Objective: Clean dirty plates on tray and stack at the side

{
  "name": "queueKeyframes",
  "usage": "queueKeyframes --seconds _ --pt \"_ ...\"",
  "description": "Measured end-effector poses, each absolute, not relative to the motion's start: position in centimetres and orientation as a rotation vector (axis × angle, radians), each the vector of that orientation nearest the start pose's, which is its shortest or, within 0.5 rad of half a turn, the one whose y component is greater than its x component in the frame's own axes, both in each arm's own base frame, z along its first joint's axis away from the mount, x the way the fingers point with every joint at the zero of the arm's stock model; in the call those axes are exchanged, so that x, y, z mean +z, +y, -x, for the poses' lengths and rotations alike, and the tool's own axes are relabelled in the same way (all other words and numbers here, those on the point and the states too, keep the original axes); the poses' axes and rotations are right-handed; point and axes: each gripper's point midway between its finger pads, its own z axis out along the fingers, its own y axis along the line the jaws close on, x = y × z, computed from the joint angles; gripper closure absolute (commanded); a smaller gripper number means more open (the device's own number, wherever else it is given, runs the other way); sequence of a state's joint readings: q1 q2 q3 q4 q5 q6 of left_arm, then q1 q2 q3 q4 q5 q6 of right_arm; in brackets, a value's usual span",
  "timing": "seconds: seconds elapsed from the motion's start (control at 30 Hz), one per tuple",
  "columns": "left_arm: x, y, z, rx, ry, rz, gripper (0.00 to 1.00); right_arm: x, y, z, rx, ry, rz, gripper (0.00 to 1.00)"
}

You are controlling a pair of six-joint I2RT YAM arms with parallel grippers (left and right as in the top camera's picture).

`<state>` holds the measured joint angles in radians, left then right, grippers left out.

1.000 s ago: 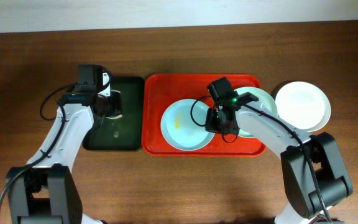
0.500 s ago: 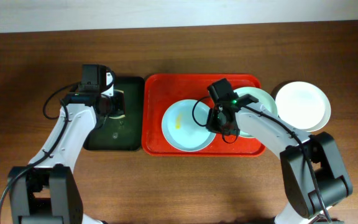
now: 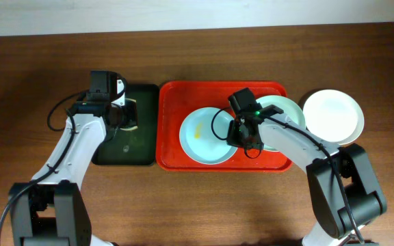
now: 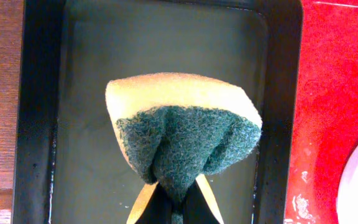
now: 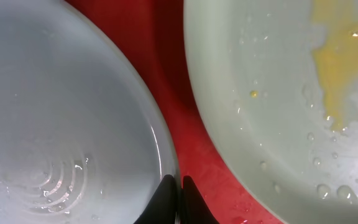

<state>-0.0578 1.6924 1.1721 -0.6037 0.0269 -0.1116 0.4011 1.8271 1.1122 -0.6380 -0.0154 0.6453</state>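
Note:
On the red tray lie a pale blue plate with a yellow smear and a pale mint green plate. My right gripper is shut on the blue plate's right rim, fingertips pinched together. In the right wrist view the green plate carries a yellowish smear, with the red tray between the plates. A white plate rests on the table, right of the tray. My left gripper is shut on a yellow-and-green sponge.
A dark green-black tray sits left of the red tray, wet inside. The sponge hangs above it. The red tray's edge lies just right of it. Bare wooden table surrounds both trays.
My left arm has shifted slightly to the right with the sponge. The pale blue plate has edged a little to the right in the right gripper.

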Motion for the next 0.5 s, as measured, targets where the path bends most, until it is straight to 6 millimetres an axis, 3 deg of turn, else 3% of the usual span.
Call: queueKeyframes --seconds 0.23,0.5 --pt "8.41 -2.80 -39.97 -0.089 2.697 0.064 1.00 1.46 15.12 -34.04 0.211 2.919 -0.213 0.96" --pt "8.13 -2.75 -39.34 -0.086 2.725 0.066 1.00 1.49 15.27 -34.05 0.217 2.920 -0.172 0.96"
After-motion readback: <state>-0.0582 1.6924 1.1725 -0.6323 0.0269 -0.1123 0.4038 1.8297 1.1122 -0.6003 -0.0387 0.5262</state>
